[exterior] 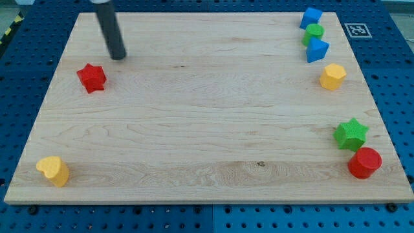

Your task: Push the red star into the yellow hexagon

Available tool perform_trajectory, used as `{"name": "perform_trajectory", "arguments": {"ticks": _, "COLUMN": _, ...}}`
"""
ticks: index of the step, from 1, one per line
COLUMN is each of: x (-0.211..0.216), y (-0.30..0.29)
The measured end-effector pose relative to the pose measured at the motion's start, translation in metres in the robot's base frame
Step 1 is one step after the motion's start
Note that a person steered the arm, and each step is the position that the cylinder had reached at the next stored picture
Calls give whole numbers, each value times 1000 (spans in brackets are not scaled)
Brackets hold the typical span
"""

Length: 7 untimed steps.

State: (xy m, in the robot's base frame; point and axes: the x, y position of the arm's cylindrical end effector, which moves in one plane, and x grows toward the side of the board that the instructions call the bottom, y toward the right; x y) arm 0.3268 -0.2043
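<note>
The red star (92,77) lies near the view's left edge of the wooden board, in its upper half. The yellow hexagon (332,76) lies far across the board near the view's right edge. My tip (118,57) rests on the board just above and to the right of the red star, a small gap apart from it. The dark rod rises from the tip toward the view's top.
A blue cube (311,17), a green cylinder (314,33) and a blue triangular block (317,50) cluster just above the yellow hexagon. A green star (351,134) and red cylinder (365,162) sit at lower right. A yellow heart-like block (53,170) sits at lower left.
</note>
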Motion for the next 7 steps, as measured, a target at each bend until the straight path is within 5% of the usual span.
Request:
{"name": "perform_trajectory", "arguments": {"ticks": 1, "x": 3, "y": -45}}
{"name": "perform_trajectory", "arguments": {"ticks": 2, "x": 53, "y": -52}}
{"name": "perform_trajectory", "arguments": {"ticks": 7, "x": 104, "y": -5}}
